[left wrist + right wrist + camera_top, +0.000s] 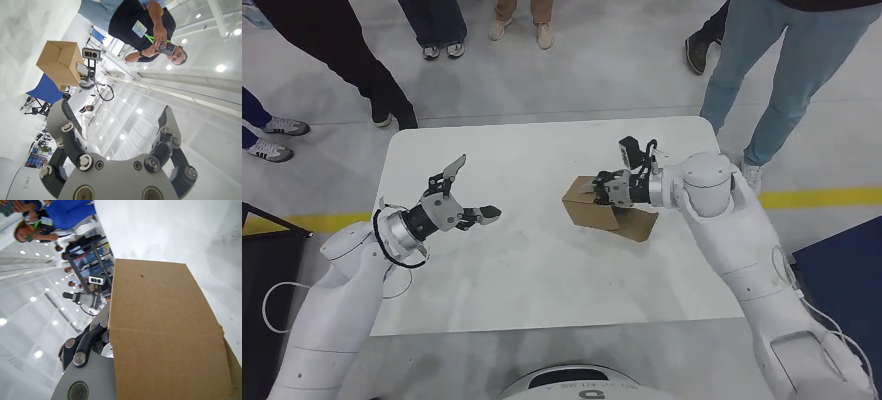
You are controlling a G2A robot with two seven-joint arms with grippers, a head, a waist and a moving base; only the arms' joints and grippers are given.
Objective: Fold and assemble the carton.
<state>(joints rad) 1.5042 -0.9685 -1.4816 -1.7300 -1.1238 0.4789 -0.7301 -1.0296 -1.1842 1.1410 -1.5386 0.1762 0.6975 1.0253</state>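
Toward the left edge of the table [542, 290]: left gripper [475, 187], raised above the surface, jaws spread wide, gripping nothing. Aimed across toward the middle, with the carton off to the upper left in its own wrist view (probably the free hand for folding, ready to push a flap against the other side's hold). Bare tabletop between it and the carton, the two well apart. Right of the middle, nearer the far edge than the near one: carton [587, 210], brown, opened out into a box shape, what appears to be its open end turned away from the left gripper, one loose flap hanging off an edge. Hard to tell whether resting on the table or lifted just off it. Clamped on one of its walls: right gripper [604, 186], one finger [81, 68] flat on the outside face, the other presumably inside, hidden by cardboard. Gripped by a wall rather than a flap, most likely to hold the shape square and leave the loose flaps reachable. Judged from this: body formed, closing of the open end not yet done. Worth watching for the thin wall buckling under the pinch, or the carton twisting in the grip when pushed from the left.
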